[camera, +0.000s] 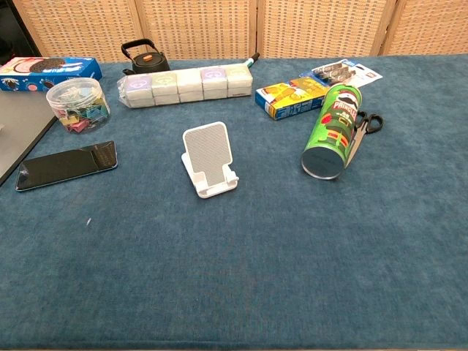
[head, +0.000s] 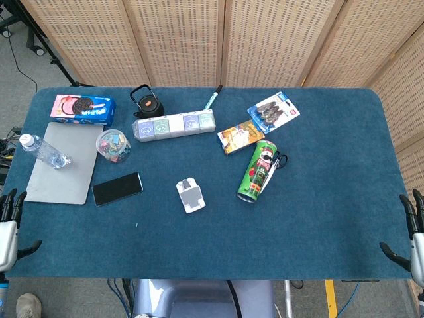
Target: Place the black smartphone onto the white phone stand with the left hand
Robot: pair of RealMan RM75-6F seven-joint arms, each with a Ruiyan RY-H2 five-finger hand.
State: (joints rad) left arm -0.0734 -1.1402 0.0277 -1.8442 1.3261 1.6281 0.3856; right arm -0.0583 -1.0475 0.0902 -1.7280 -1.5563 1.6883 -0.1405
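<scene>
The black smartphone (head: 117, 188) (camera: 66, 165) lies flat, screen up, on the blue table cover, left of centre. To its right the white phone stand (head: 191, 195) (camera: 209, 162) stands upright with nothing on it. My left hand (head: 9, 222) hangs off the table's near left corner, fingers apart and holding nothing, well short of the phone. At the near right corner my right hand (head: 409, 233) is likewise spread and holds nothing. Neither hand shows in the chest view.
A grey laptop (head: 64, 161) with a water bottle (head: 44, 151) on it lies left of the phone. A jar of clips (head: 113, 145), a cookie box (head: 83, 109), a black kettle (head: 146, 102) and a row of small boxes (head: 173, 124) sit behind. A green chip can (head: 258, 171) and scissors (head: 275, 165) lie right of the stand.
</scene>
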